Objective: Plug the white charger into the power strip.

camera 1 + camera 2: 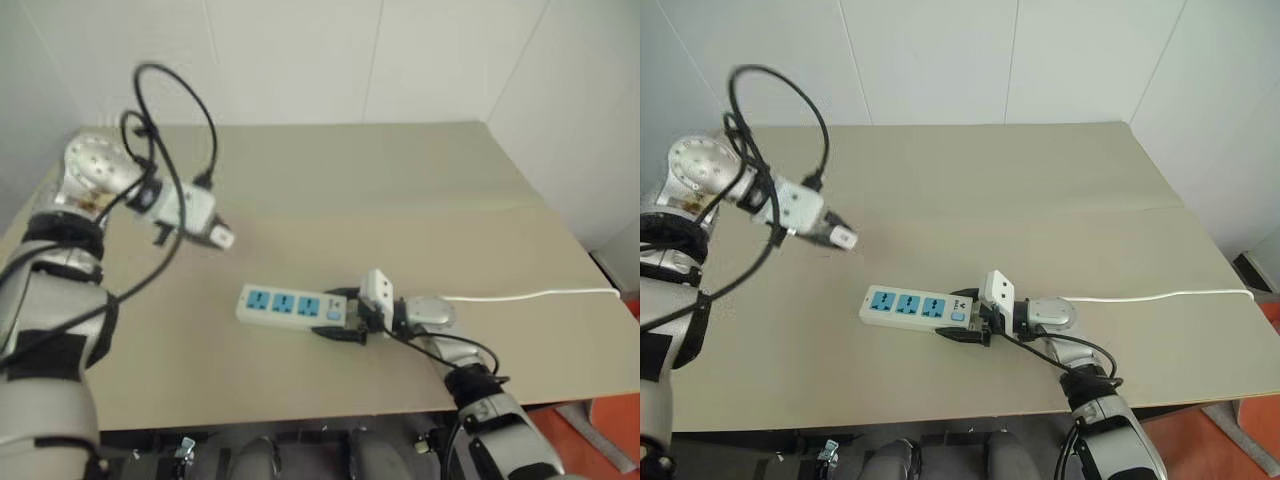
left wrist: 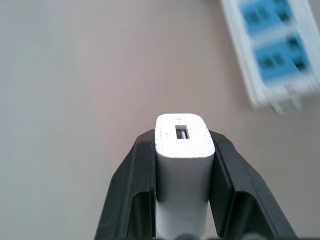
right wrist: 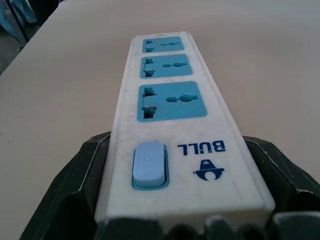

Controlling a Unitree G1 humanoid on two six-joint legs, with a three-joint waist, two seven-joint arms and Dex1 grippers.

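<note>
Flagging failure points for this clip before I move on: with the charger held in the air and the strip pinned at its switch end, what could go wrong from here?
1. The left gripper clamps the white charger by its sides with its port end facing out; it may twist when pressed in.
2. The right gripper holds the power strip at its switch end alone, so the free end could pivot on the table.
3. The strip's white cord may tug it.

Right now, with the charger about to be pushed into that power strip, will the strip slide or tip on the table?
The power strip is a long flat bar lying on the table, so tipping looks unlikely. Its smooth casing might slide, but the right gripper flanks its switch end, probably bracing it. The thin white cord looks floppy and should offer little resistance.
</note>
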